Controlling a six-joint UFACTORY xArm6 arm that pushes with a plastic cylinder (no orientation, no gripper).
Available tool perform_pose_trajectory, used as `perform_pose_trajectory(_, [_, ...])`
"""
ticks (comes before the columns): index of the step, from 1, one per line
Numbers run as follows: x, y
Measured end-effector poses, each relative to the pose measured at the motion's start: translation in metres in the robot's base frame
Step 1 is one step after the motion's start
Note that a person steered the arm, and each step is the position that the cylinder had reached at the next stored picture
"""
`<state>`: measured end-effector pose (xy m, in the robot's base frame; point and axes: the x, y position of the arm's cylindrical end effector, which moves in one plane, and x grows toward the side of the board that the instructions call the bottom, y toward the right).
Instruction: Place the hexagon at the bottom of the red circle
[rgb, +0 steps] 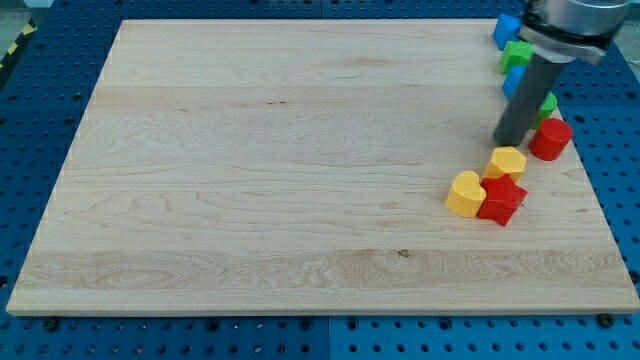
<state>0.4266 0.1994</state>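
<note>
Single cam, high front-on look down at wooden board (300, 160), whole board in frame, mid range.

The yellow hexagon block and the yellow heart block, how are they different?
The yellow hexagon block has flat sides and corners, while the yellow heart block is rounded with two lobes. The hexagon sits nearer the view's top, just below my tip; the heart lies lower and further to the view's left. The hexagon is closer to the red circle block. Both are yellow and crowd the red star block.
</note>
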Motion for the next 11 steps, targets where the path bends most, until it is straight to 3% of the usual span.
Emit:
perform_pose_trajectory(1, [0.007, -0.034])
perform_pose_trajectory(3, [0.05, -0.039])
perform_pose_trajectory(11, [0.049, 0.013])
